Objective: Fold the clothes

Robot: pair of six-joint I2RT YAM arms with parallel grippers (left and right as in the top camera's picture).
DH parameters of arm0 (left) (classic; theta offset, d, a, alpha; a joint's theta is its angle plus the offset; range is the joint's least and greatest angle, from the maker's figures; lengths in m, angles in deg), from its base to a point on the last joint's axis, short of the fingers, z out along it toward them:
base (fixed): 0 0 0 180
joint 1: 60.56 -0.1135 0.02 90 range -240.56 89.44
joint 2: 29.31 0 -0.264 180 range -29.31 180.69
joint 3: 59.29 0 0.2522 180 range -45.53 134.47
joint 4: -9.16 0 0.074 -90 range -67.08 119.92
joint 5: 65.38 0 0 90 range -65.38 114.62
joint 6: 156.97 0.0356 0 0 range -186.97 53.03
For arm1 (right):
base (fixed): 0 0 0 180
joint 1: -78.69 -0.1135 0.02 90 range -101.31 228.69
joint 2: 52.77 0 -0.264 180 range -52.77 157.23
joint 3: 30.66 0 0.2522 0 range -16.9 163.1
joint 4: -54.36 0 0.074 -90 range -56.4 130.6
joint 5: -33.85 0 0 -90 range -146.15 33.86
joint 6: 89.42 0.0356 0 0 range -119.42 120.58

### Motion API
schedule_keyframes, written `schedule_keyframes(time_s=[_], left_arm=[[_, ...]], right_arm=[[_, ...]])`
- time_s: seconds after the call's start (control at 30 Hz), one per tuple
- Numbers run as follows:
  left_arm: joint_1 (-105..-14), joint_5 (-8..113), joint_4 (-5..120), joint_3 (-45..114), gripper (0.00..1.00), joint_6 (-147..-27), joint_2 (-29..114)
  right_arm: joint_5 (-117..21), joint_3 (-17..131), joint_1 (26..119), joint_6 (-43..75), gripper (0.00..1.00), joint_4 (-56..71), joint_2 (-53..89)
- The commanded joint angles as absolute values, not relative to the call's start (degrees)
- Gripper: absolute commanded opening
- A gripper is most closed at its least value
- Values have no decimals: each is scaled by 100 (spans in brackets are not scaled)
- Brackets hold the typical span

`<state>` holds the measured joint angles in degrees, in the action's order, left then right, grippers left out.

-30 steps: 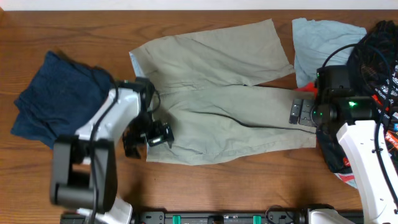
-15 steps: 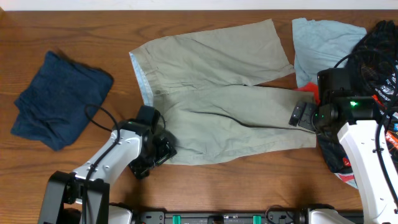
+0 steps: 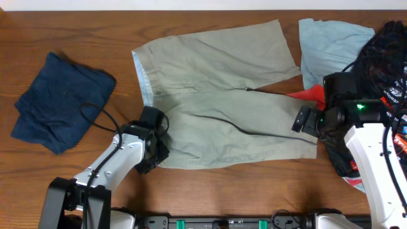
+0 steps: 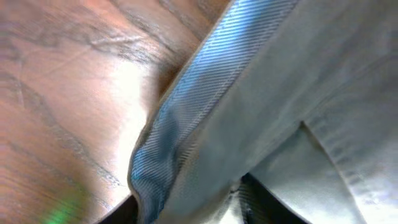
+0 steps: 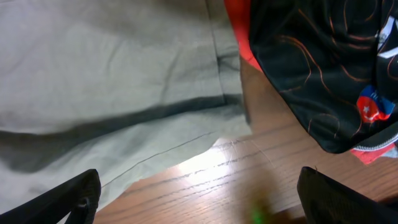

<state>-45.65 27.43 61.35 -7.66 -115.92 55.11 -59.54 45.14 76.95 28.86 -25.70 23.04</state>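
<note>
The khaki shorts (image 3: 216, 95) lie spread flat across the middle of the table, waistband to the left and legs to the right. My left gripper (image 3: 156, 151) sits at the waistband's near-left corner. In the left wrist view the blue-lined waistband (image 4: 180, 124) fills the gap between the jaws of that gripper (image 4: 193, 211), closing on the cloth. My right gripper (image 3: 304, 121) hovers open over the near leg's hem. Its fingers (image 5: 62, 199) straddle bare wood and the hem of the shorts (image 5: 112, 74).
A navy garment (image 3: 60, 102) lies folded at the left. A light-blue piece (image 3: 327, 44), a red piece (image 3: 305, 94) and a black printed piece (image 3: 385, 51) are heaped at the right, close beside the right arm. The black cloth (image 5: 311, 62) overlaps the red one (image 5: 239, 31).
My left gripper has dropped onto the waistband's near-left corner and is closing on it. The near leg's hem slid left, uncovering more red cloth. The right gripper edged left.
</note>
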Motion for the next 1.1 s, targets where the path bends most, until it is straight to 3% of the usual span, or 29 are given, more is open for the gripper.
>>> schedule_keyframes(time_s=[0.0,0.03,0.1,0.43,0.73,1.07], left_arm=[[-4575,2232,6151,-817,24,-11531,5531],[-4575,2216,6151,-812,12,-11490,5511],[-4575,2216,6159,-795,6,-11317,5410],[-4575,2199,6909,-714,6,-10873,4129],[-4575,2201,7300,-716,6,-10853,3660],[-4575,2168,7414,-727,6,-10856,3660]], right_arm=[[-5930,4296,7761,3058,99,-2538,2341],[-5930,4239,7761,3102,99,-2538,2341],[-5893,4095,7761,3196,99,-2538,2341],[-4429,3137,7750,3253,99,-2315,2341],[-5076,2375,7756,3434,99,-1331,2341],[-5218,2862,7756,2479,81,-190,2339]])
